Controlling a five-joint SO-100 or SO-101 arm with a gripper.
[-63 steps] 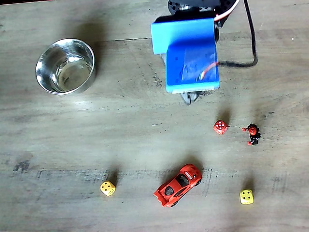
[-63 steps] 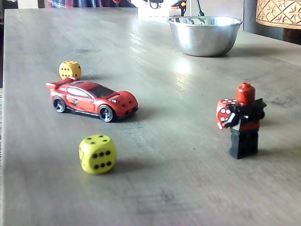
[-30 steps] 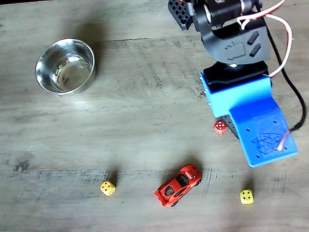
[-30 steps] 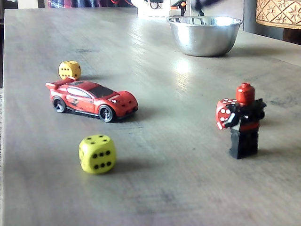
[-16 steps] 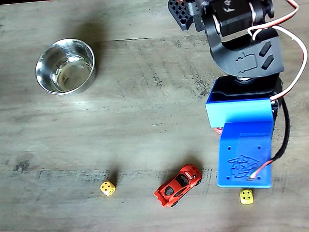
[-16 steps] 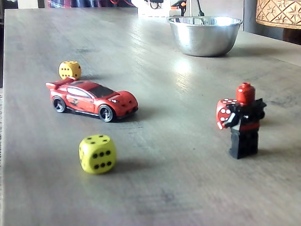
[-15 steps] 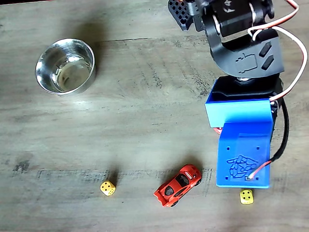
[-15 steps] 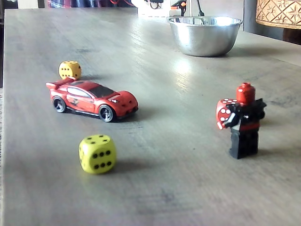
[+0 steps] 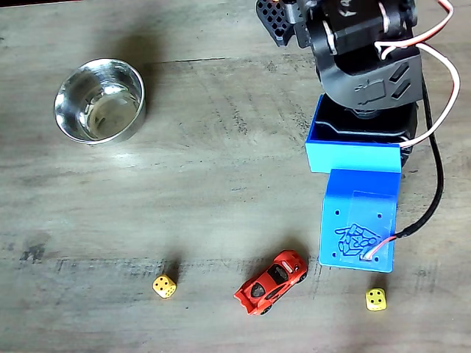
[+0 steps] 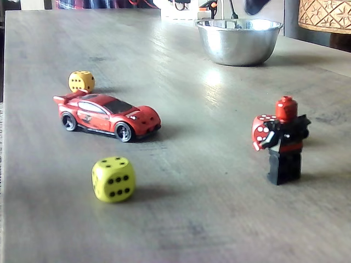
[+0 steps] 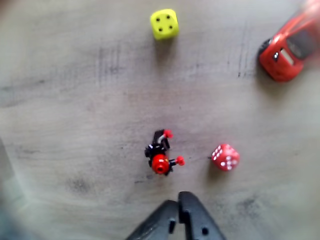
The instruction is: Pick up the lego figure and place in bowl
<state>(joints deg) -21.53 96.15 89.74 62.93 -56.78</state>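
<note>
The lego figure [image 11: 161,152], black with a red head and red hands, stands on the wooden table near the middle of the wrist view. My gripper [image 11: 179,202] enters from the bottom edge, its two dark fingers pressed together and shut on nothing, with the tip a short way below the figure. In a fixed view from low on the table the figure [image 10: 285,139] stands upright at the right. The steel bowl [image 9: 99,101] sits at the far left in a fixed view from above and at the back [image 10: 238,41] in the low one. The arm's blue housing [image 9: 359,220] covers the figure from above.
A red die [image 11: 225,157] lies just right of the figure in the wrist view. A red toy car [image 9: 271,282], a yellow die [image 9: 164,286] and a second yellow die [image 9: 375,298] lie along the near side. A woven object [image 10: 324,15] sits at the back right.
The arm has swung from the table's back to over the figure and red die, hiding both from above. In the last half second the blue housing drew back slightly. No object moved.
</note>
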